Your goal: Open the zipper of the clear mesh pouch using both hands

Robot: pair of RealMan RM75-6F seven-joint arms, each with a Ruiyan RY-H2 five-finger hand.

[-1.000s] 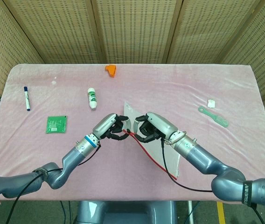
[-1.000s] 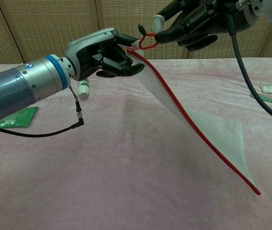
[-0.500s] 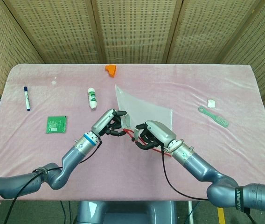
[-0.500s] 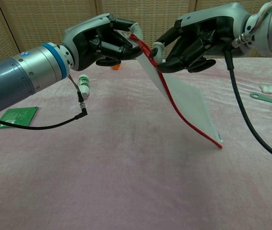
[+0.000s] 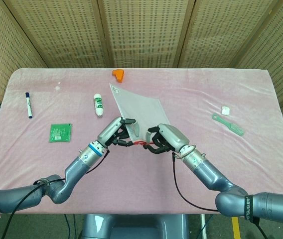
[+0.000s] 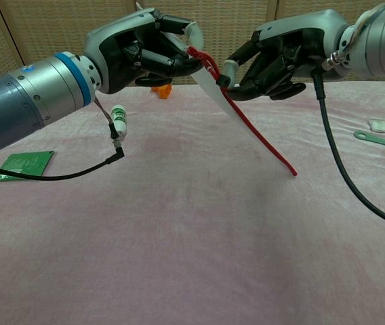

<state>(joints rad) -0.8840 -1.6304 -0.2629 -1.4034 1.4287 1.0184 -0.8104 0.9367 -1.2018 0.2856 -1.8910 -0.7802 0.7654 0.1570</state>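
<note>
1. The left hand (image 6: 148,51) holds the pouch (image 5: 137,107) by its near corner, fingers curled on the mesh beside the red zipper (image 6: 257,139). It sits at nine o'clock from the right hand.
2. Over the last second the pouch has swung from hanging toward five o'clock to fanning out toward twelve, above the table (image 5: 261,99). It is lifted clear, its far end tilted down.
3. The zipper appears shut along its length, so I judge the opening barely begun.
4. The right hand (image 6: 274,57) pinches the red pull loop (image 6: 209,64), other fingers curled in close.
</note>
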